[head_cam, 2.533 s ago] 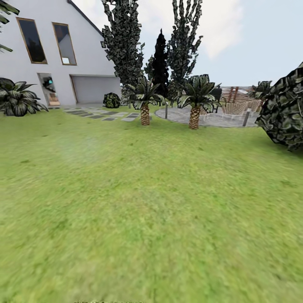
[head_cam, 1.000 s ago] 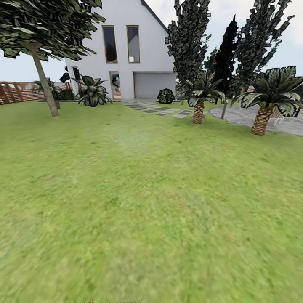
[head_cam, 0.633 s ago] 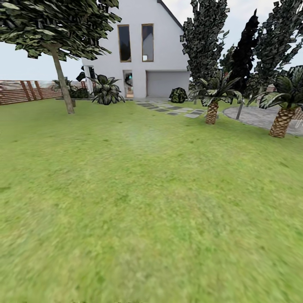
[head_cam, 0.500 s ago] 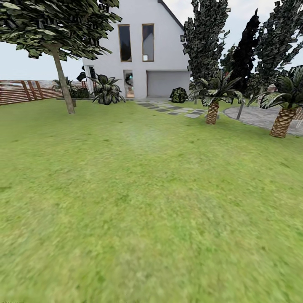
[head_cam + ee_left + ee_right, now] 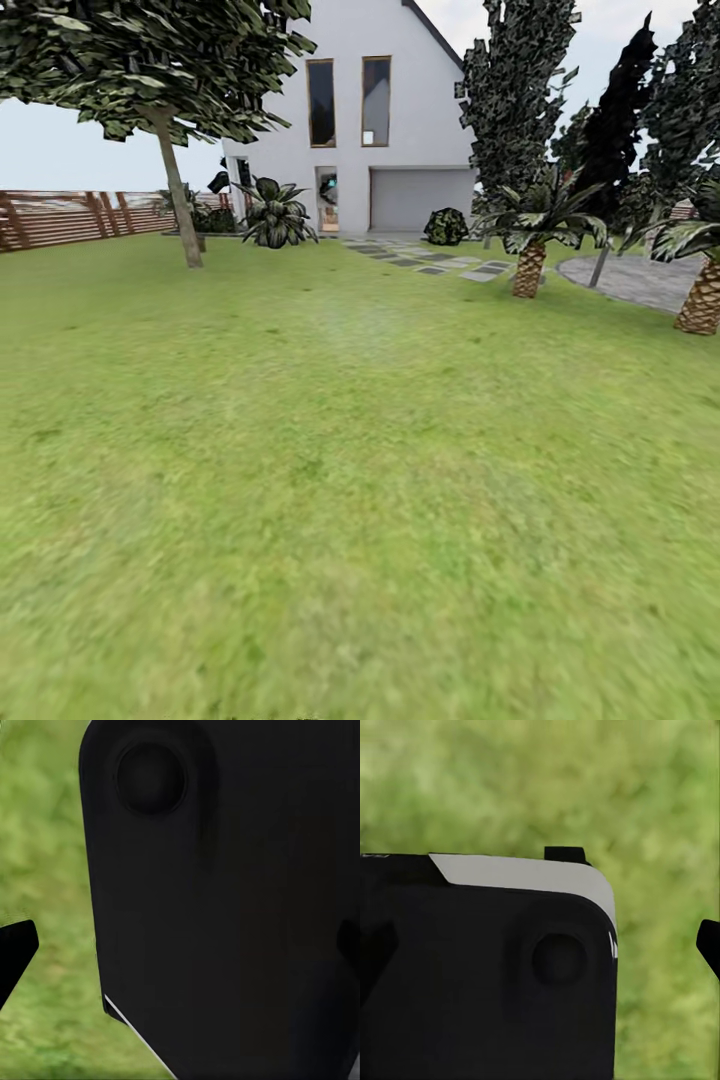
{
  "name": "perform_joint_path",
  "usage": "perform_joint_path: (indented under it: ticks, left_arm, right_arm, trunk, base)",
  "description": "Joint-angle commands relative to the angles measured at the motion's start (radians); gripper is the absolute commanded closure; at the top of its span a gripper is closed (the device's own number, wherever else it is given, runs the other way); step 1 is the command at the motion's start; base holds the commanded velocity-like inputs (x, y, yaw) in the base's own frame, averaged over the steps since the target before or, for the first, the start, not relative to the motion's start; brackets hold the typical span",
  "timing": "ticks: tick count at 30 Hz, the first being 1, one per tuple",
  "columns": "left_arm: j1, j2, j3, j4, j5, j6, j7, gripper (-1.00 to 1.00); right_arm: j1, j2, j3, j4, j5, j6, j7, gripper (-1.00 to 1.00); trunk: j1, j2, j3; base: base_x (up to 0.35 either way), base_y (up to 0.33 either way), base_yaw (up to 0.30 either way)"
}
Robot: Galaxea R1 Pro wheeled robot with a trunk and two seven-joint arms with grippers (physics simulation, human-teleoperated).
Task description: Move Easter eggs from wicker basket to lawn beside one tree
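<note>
The lawn [image 5: 340,470] spreads out in front of me in the head view, short mottled green grass. At its far left stands a leafy tree [image 5: 181,205] with a pale grey-brown trunk. The Easter eggs and the wicker basket are out of view. In the left wrist view my left gripper [image 5: 180,949] is open, its dark fingertips [image 5: 13,954] at the picture's edges, with a black part of the robot's body behind. In the right wrist view my right gripper [image 5: 540,945] is likewise open over grass, nothing between its fingers.
A white house [image 5: 350,130] with a garage door stands at the back, with grey stepping stones [image 5: 430,262] leading to it. Short palms [image 5: 530,270] and a paved circle [image 5: 630,278] lie at the right, tall dark trees [image 5: 520,100] behind. A brown wooden fence [image 5: 60,220] runs along the left.
The camera has swung left: the house, palms and dark trees slid right in the picture, and the leafy tree and fence came into view at the left.
</note>
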Motion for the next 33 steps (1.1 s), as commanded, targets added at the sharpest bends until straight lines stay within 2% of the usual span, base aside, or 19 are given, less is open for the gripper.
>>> perform_joint_path:
  ticks: [1, 20, 25, 28, 33]
  left_arm:
    - [0.001, 0.0, 0.0, -0.002, 0.0, -0.001, 0.0, -1.0]
    - [0.001, -0.009, 0.0, 0.0, -0.001, 0.0, -0.009, -1.0]
    - [0.001, -0.012, 0.001, 0.002, -0.001, 0.005, -0.012, -1.0]
    - [0.001, -0.012, 0.001, 0.003, -0.001, 0.006, -0.012, -1.0]
    - [0.001, -0.012, 0.002, 0.004, -0.001, 0.004, -0.012, -1.0]
  right_arm:
    - [-0.001, 0.0, 0.001, 0.001, 0.001, -0.003, 0.0, -1.0]
    - [-0.001, 0.004, 0.002, 0.003, -0.002, 0.001, -0.006, -1.0]
    - [-0.001, 0.004, 0.007, 0.002, 0.037, 0.087, -0.007, -1.0]
    - [-0.001, 0.004, 0.008, 0.001, 0.047, 0.119, -0.007, -1.0]
    - [-0.001, 0.005, 0.008, 0.001, 0.051, 0.129, -0.006, -1.0]
  trunk:
    - [0.0, 0.0, -0.001]
    - [0.0, 0.0, -0.001]
    - [0.0, 0.0, -0.002]
    - [0.0, 0.0, -0.004]
    - [0.0, 0.0, -0.006]
  base:
    - [0.0, 0.0, 0.292]
    - [0.0, 0.0, 0.294]
    - [0.0, 0.0, 0.293]
    - [0.0, 0.0, 0.293]
    - [0.0, 0.0, 0.292]
